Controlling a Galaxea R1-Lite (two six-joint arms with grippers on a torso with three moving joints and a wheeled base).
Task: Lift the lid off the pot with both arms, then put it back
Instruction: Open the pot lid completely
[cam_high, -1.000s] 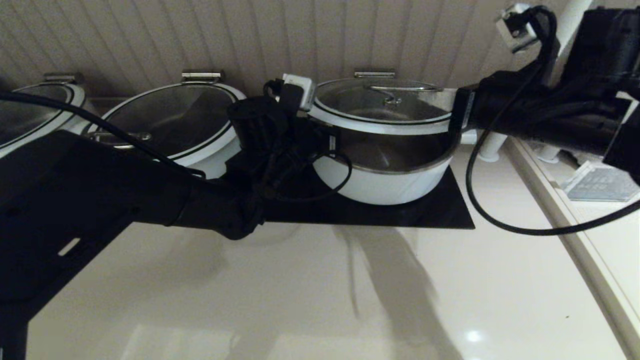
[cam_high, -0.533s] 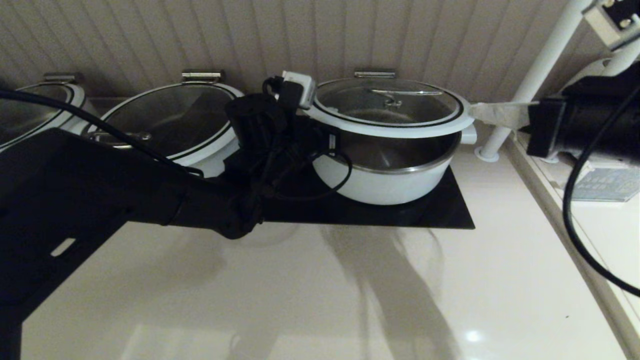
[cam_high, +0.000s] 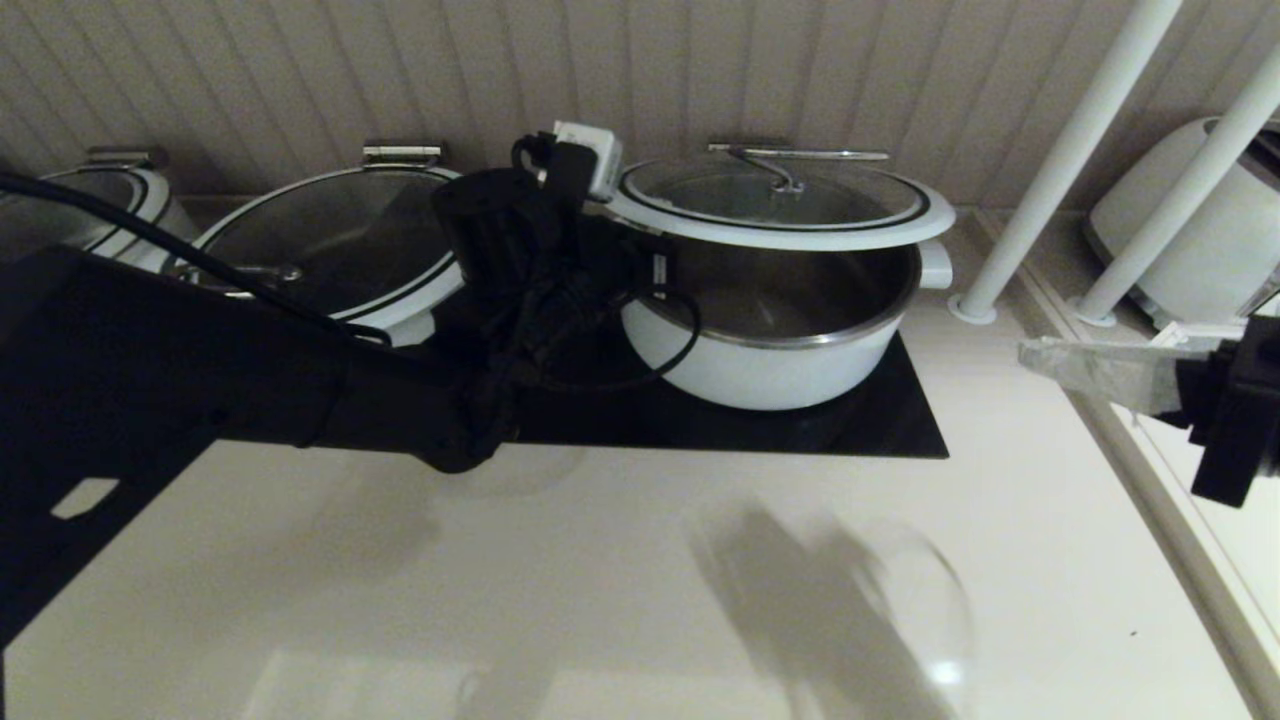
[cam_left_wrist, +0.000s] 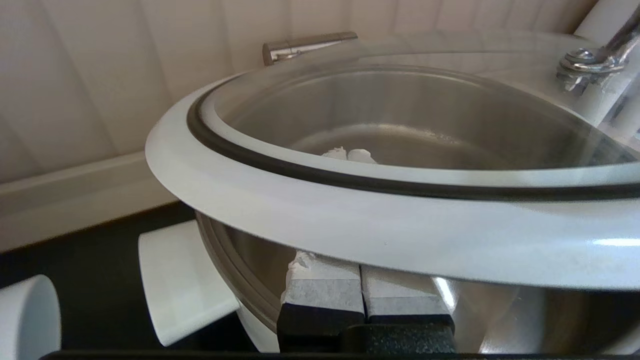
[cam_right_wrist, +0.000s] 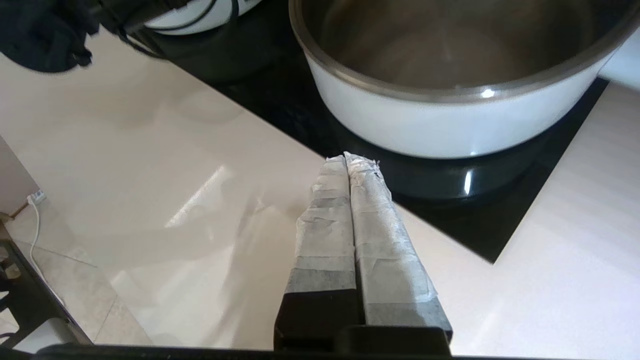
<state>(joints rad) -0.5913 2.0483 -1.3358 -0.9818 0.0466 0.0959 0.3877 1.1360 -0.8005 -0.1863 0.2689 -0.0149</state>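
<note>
The lid (cam_high: 780, 225) is raised above the pot (cam_high: 770, 370), with an open gap over the steel bowl. Its steel bar handle (cam_high: 800, 155) is on top. My left gripper (cam_left_wrist: 348, 155) is shut, its cloth-wrapped fingers (cam_left_wrist: 325, 280) pushed under the lid's white rim (cam_left_wrist: 350, 220) at the pot's left side; the tips show through the glass. My right gripper (cam_high: 1032, 355) is shut and empty, off to the right of the pot and clear of the lid. In the right wrist view it (cam_right_wrist: 350, 159) points at the pot's wall (cam_right_wrist: 450, 125).
The pot stands on a black mat (cam_high: 880, 430). A like pot with its lid on (cam_high: 340, 240) is close to the left, and another (cam_high: 70, 210) at far left. White poles (cam_high: 1060, 160) and a white appliance (cam_high: 1190, 250) stand to the right.
My right gripper has left the lid's right rim and drawn back to the right and down. The lid has risen a little on my left gripper alone.
</note>
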